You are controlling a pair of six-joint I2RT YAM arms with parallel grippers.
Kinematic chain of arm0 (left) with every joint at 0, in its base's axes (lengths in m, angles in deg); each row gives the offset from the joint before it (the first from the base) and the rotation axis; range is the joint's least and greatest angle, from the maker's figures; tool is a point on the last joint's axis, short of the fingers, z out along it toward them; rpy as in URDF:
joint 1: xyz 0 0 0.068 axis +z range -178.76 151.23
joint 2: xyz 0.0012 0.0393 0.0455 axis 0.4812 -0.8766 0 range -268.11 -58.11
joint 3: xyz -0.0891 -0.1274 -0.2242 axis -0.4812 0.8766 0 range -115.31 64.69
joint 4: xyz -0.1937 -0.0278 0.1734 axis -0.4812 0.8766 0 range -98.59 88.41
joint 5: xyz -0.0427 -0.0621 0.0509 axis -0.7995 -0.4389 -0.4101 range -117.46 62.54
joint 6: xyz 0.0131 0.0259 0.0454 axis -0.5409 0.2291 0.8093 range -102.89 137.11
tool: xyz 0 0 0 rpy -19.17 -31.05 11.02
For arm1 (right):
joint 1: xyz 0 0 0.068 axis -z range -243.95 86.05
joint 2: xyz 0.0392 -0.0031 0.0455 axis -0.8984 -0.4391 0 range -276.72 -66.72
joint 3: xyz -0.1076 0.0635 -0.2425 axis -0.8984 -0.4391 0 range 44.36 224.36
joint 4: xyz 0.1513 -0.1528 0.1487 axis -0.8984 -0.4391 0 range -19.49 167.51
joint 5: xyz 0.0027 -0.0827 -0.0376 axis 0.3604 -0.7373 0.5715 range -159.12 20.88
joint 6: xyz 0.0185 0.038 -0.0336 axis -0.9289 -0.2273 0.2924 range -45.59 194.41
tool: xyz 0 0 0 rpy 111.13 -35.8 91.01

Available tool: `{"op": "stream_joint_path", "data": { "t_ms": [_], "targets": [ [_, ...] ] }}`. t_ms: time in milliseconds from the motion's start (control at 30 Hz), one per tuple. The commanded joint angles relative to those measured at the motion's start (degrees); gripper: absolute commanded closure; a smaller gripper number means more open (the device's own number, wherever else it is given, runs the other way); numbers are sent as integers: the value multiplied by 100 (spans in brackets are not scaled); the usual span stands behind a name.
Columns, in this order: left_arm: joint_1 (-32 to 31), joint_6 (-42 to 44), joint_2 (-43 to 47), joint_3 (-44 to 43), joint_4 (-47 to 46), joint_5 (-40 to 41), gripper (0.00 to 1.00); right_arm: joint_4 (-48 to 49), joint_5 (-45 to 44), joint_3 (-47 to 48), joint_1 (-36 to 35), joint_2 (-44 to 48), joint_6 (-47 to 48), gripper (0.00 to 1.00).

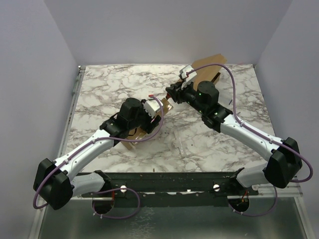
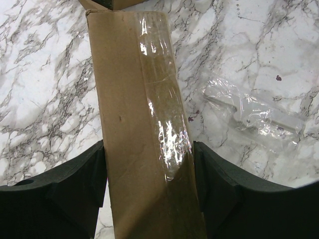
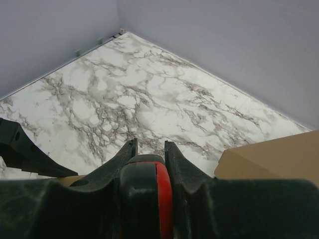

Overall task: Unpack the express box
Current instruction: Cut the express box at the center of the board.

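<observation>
Lying near the middle of the desk [image 2: 45,74], the box [image 2: 134,124] is clamped by the left gripper [image 2: 149,167] across a narrow taped panel; the right gripper [image 3: 149,147] is pressed onto a red and black tool [image 3: 154,194], whose kind cannot be told; a clear plastic bag [image 2: 254,112] is seen just beside the box. The cardboard is judged light and stiff, though apt to crease; the tape looks slick, so hold is better taken on bare cardboard at an edge.

Marble table [image 1: 109,89]; clear plastic bag [image 2: 254,112] (crumpled) on it, cardboard box [image 1: 207,63] too
</observation>
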Motion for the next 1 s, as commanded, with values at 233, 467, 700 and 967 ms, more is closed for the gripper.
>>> {"op": "stream_joint_path", "data": {
  "t_ms": [233, 467, 700, 967],
  "targets": [
    [-14, -46, 5, 292, 664, 104, 73, 98, 321, -132, 20, 25, -5, 100],
    [-9, -159, 64, 398, 532, 276, 75, -115, 319, -416, 20, 282, 38, 100],
    [5, -264, 113, 489, 437, 458, 76, -350, 205, -763, 20, 716, -110, 100],
    [59, -420, -3, 472, 417, 401, 80, 42, 104, -1513, 15, 1202, -271, 100]
  ]
}}
